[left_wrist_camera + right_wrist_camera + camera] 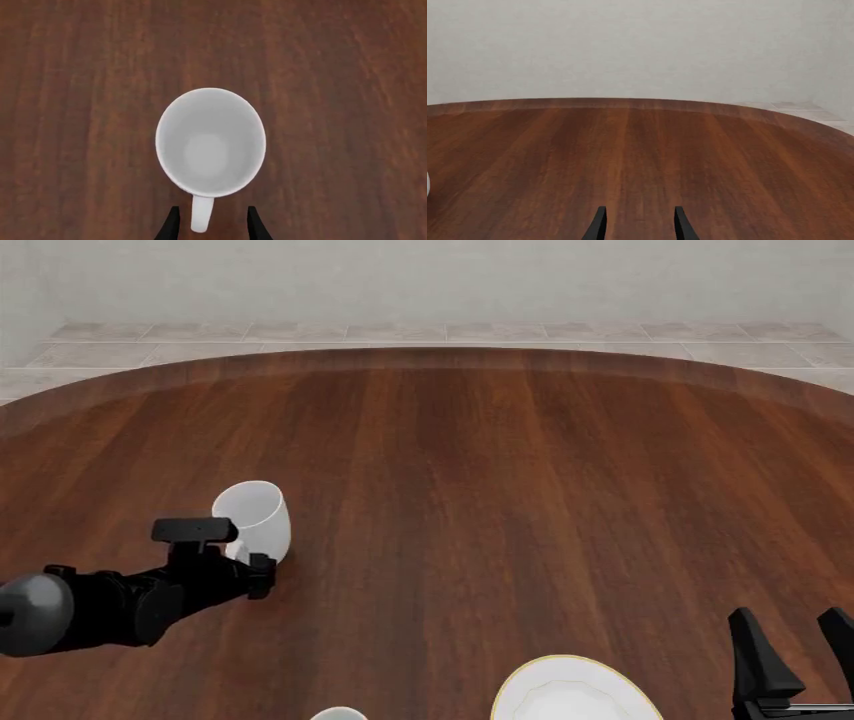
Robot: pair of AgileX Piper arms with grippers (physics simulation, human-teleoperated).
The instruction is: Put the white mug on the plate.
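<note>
White mug (pixel 254 521) stands upright at left-centre of the front view, plate (pixel 577 697) well apart at the bottom edge. Left gripper (pixel 212 225), the nearer arm, has fingers spread either side of the handle (pixel 202 215), not yet closed. Right gripper (pixel 794 650) idles at lower right, jaws apart and empty.

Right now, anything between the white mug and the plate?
No. In the front view only bare wooden table lies between the white mug and the plate.

Round dark wood worktop (pixel 534 490). Second white cup (pixel 339 714) cut off at near edge. Beige tiled floor (pixel 400 335), pale wall (pixel 427 280) beyond.
</note>
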